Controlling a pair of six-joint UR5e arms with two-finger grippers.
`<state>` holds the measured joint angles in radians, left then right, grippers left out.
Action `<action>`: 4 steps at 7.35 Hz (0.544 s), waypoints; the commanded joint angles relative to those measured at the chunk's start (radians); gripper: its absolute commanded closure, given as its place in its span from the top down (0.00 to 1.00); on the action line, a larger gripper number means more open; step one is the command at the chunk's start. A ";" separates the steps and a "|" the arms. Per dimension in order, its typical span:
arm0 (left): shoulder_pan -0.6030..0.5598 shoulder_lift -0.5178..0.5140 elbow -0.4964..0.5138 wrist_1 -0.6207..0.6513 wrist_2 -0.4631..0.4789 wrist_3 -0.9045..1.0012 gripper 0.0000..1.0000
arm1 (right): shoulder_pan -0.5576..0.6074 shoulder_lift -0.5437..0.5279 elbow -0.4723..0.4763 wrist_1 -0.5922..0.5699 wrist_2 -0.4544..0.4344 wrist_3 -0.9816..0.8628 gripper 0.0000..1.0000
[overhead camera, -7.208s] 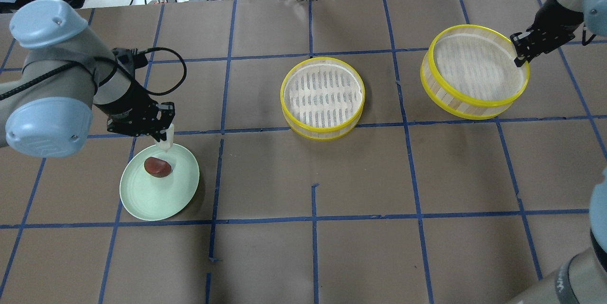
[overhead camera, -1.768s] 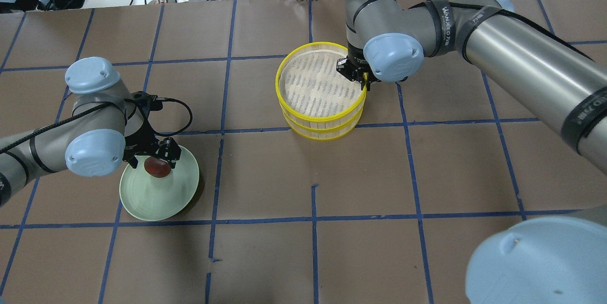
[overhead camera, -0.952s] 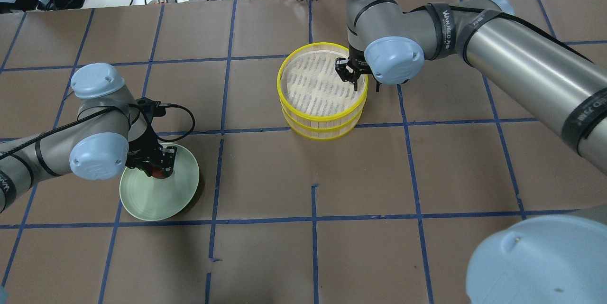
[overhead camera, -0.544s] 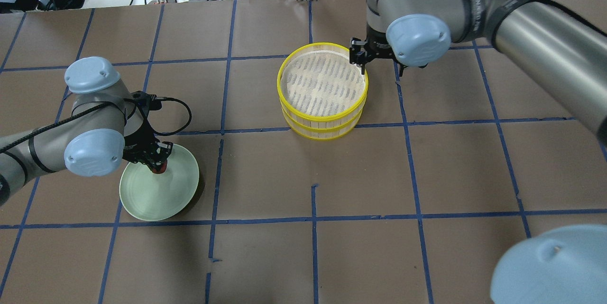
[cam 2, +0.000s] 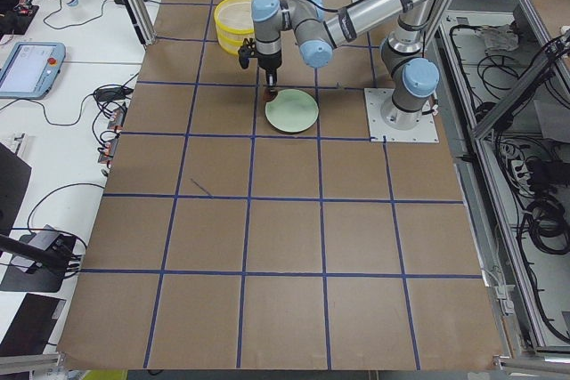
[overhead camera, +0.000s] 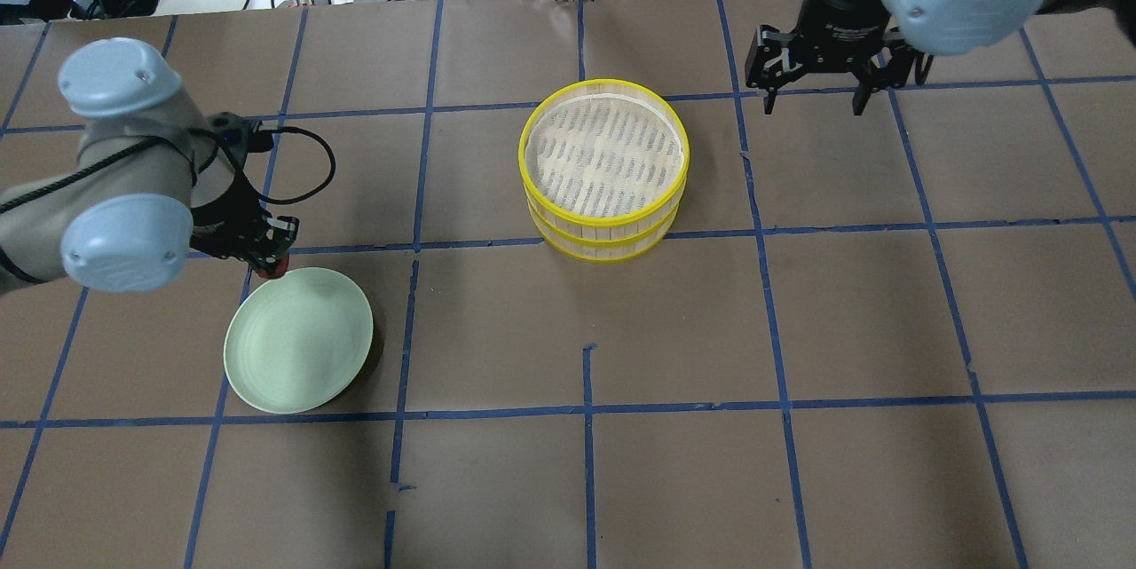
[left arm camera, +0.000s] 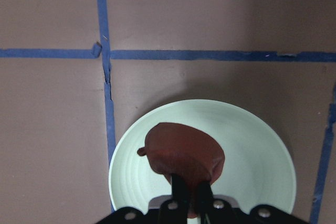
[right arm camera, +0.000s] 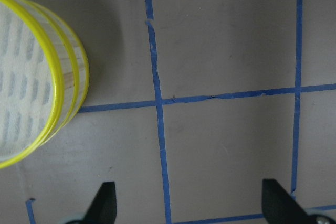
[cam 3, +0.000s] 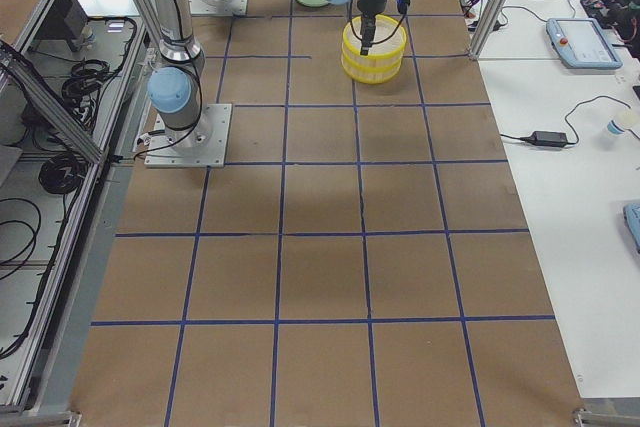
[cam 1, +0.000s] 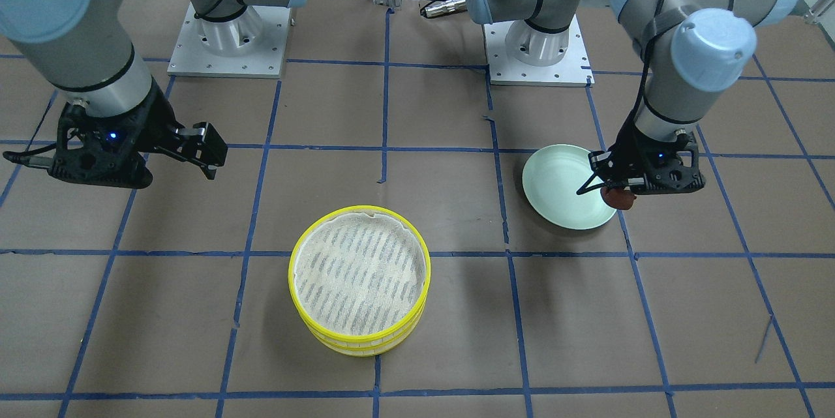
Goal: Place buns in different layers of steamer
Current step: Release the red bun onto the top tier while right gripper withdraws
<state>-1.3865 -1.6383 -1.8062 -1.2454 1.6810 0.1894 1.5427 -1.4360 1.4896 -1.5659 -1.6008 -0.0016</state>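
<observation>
1. Exterior front-facing: the left gripper (cam 1: 612,191) is clamped on the dark bun (cam 1: 618,197). The bun hangs lifted off the pale green plate (cam 1: 554,193), near the plate's rim, toward the table's left end. The right gripper (cam 1: 210,156) hangs with its fingers apart and carries nothing.
2. Overhead exterior: the two steamer trays (overhead camera: 603,232) stand stacked at mid-table, toward the operators' edge. The top tray's cloth lies bare. The white bun shows in no view.
3. Exterior left and exterior right: both are too small to add grip detail.
4. Left wrist-mounted: the fingers (left arm camera: 180,195) pinch the dark bun at one edge, and most of its body projects beyond the tips.
5. Right wrist-mounted: the fingertips (right arm camera: 105,198) stand wide apart over bare table beside the stack.
6. Handling: the dark bun is probably light, soft and easily dented.
   - An edge pinch may let it pivot or slip.
   - A moderate hold across the middle of its short axis appears safer.
   - A low release over the cloth appears safer.
</observation>
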 commanded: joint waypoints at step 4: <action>-0.308 -0.182 0.287 0.084 -0.171 -0.301 0.10 | -0.009 -0.101 -0.005 0.064 0.097 -0.015 1.00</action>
<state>-1.6302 -1.7434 -1.5602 -1.2391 1.5882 -0.0424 1.5306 -1.5005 1.4716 -1.5026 -1.5036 -0.0175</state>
